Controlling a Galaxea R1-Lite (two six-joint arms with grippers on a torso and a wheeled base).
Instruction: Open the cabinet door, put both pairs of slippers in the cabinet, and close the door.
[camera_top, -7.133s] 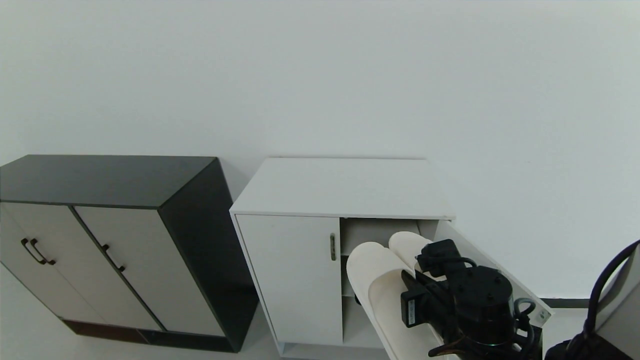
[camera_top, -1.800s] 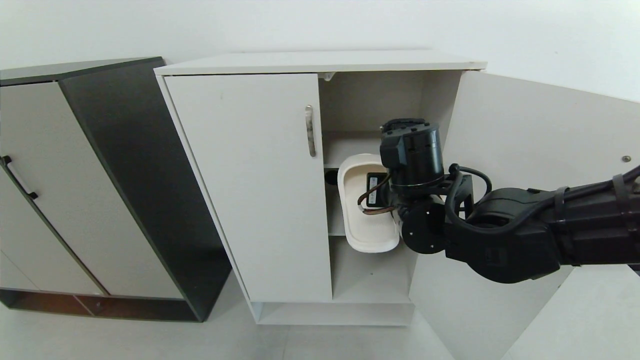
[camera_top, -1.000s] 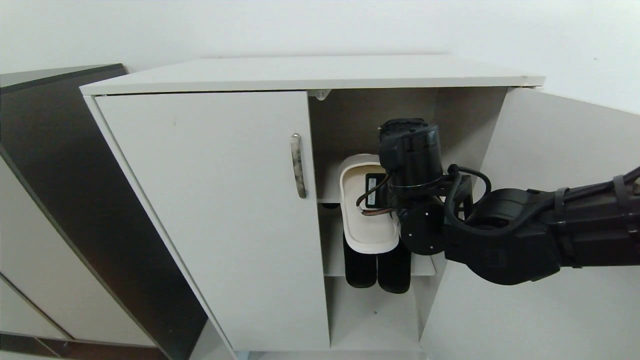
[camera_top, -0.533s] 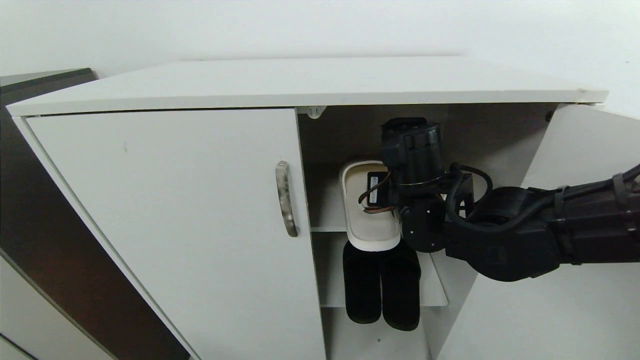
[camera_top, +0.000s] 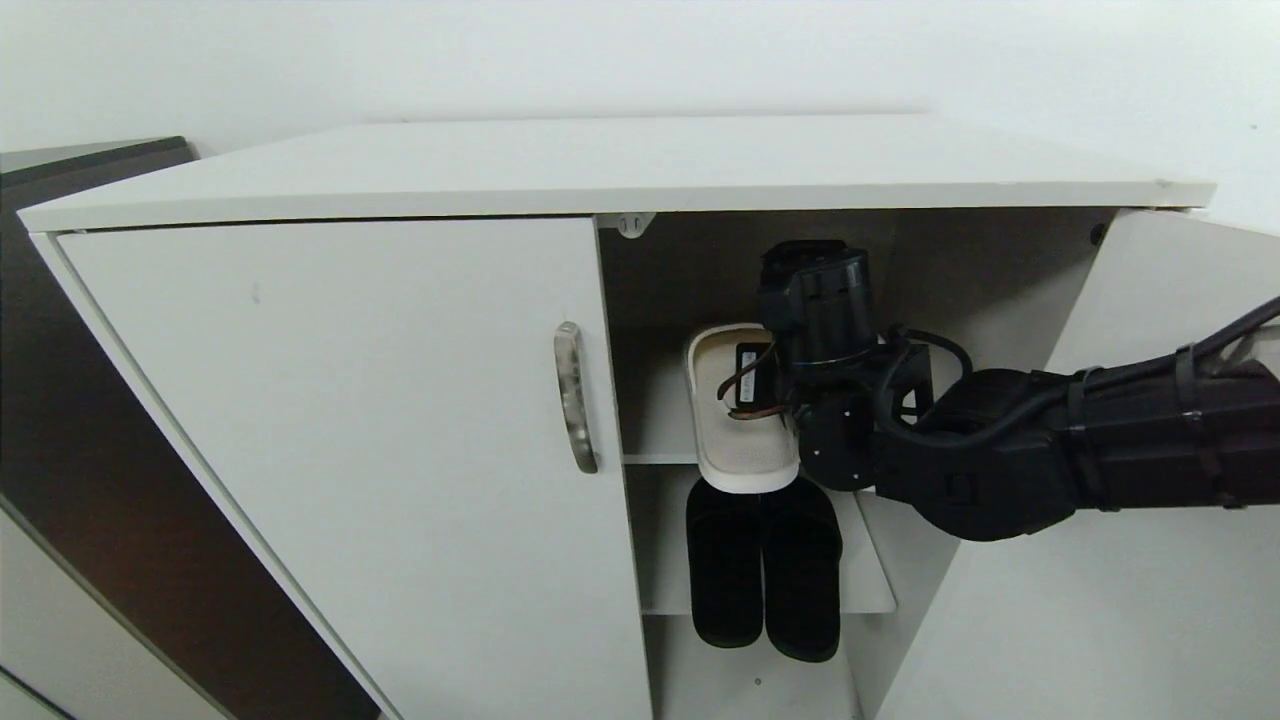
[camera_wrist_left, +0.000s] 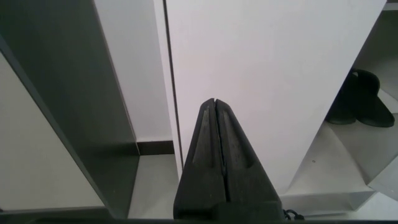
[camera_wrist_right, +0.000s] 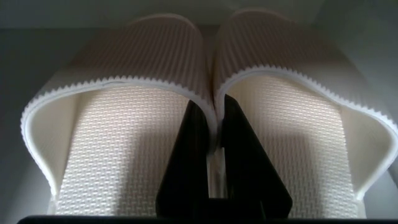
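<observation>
The right tool (camera_wrist_right: 214, 127) is clenched on the white slippers (camera_top: 738, 440), its two fingers pinching the adjoining inner walls of the pair. That lets one grasp carry both shoes side by side, soles down, ready to set flat. Ahead of the tool the toes reach into the top compartment of the cabinet (camera_top: 600, 170). Behind it the heels overhang the front edge of the upper shelf (camera_top: 655, 405). Whether the soles touch that shelf I cannot tell.

Directly beneath the tool, the black slippers (camera_top: 762, 570) lie paired on the next shelf down (camera_top: 872, 592), so one pair looks stowed and the white pair goes above. The open door (camera_top: 1100, 620) stands out beside the arm, leaving it room.

The right arm runs nearly level across the doorway, elbow outside the cabinet, wrist bent to point the tool straight into the compartment. It looks set for a short push forward before letting go.

The left tool (camera_wrist_left: 215, 107) is clenched on nothing and held low, pointing at the closed door (camera_top: 350, 430).
</observation>
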